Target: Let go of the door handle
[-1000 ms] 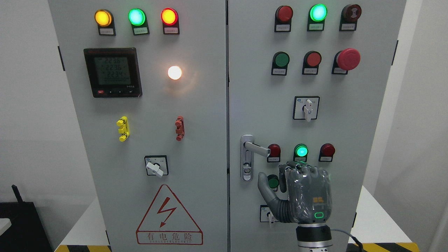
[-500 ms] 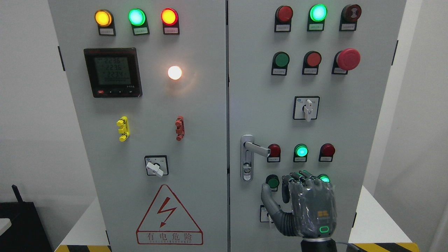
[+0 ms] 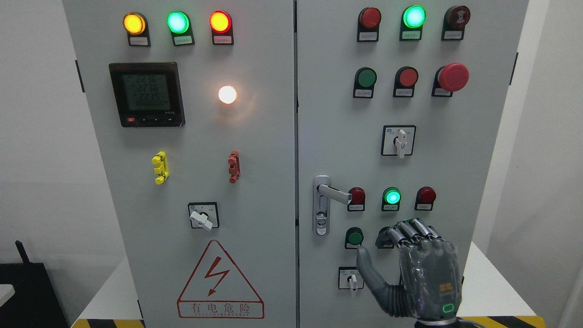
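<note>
A: Nearest thing? Right hand (image 3: pixel 416 269) is sitting low at the bottom right, in front of the cabinet's right door (image 3: pixel 328 114), thumb (image 3: pixel 370 269) sticking out to the left, four fingers (image 3: pixel 412 231) bending loosely at the knuckles, gripping nothing.

B: What's it covering?

A: It's hiding part of the lower button row. The green button (image 3: pixel 354 237) is showing just left of the fingertips, a small selector switch (image 3: pixel 351 278) is sitting left of the thumb.

B: Door handle?

A: Door handle (image 3: pixel 332 193) is sitting up and to the left of the hand, well apart, near the right door's left edge. Its plate is running vertically, the lever is lying roughly horizontal, pointing right, tip almost reaching a red lamp (image 3: pixel 356 196). Lit green lamp (image 3: pixel 391 197) and another red lamp (image 3: pixel 427 195) are lining up right of that.

B: Room around it?

A: Bare panel is showing above and below the lever, the door seam (image 3: pixel 296 136) is running just left of the plate. Left door is carrying a meter (image 3: pixel 147 94), and a warning triangle (image 3: pixel 220 282). White wall is showing both sides of the cabinet
</note>
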You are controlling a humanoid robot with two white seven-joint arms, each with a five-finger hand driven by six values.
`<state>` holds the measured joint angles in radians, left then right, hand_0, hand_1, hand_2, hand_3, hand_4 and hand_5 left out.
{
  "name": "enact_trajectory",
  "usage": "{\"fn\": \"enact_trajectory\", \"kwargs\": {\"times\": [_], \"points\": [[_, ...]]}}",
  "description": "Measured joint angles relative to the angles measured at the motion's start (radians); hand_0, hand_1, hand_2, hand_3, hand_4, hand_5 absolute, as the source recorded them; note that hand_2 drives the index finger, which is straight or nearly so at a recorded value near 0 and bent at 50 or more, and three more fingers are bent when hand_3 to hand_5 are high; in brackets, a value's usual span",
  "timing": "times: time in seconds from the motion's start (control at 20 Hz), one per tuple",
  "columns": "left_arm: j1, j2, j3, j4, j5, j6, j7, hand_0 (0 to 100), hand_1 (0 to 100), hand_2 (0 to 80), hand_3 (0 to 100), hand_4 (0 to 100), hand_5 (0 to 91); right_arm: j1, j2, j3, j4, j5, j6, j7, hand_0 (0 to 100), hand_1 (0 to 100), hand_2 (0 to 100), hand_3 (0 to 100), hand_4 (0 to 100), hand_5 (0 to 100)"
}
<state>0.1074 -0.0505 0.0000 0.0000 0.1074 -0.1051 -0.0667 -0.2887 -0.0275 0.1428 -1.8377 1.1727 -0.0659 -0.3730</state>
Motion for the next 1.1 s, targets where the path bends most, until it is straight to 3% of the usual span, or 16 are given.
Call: {"fn": "enact_trajectory", "kwargs": {"times": [0.45, 0.65, 1.1], "points": [[0.000, 0.000, 0.000, 0.000, 0.000, 0.000, 0.000, 12, 39, 0.0, 0, 0, 0.0, 0.040, -0.063, -0.033, -0.064, -0.086, -0.014, -0.002, 48, 20, 0, 0, 0, 0], [0.000, 0.000, 0.000, 0.000, 0.000, 0.000, 0.000, 12, 39, 0.0, 0, 0, 0.0, 0.061, -0.078, -0.040, -0.086, -0.108, -0.054, 0.000, 46, 20, 0, 0, 0, 0], [0.000, 0.000, 0.000, 0.000, 0.000, 0.000, 0.000, 12, 39, 0.0, 0, 0, 0.0, 0.089, -0.096, -0.050, -0.117, -0.125, -0.068, 0.007, 46, 21, 0, 0, 0, 0]]}}
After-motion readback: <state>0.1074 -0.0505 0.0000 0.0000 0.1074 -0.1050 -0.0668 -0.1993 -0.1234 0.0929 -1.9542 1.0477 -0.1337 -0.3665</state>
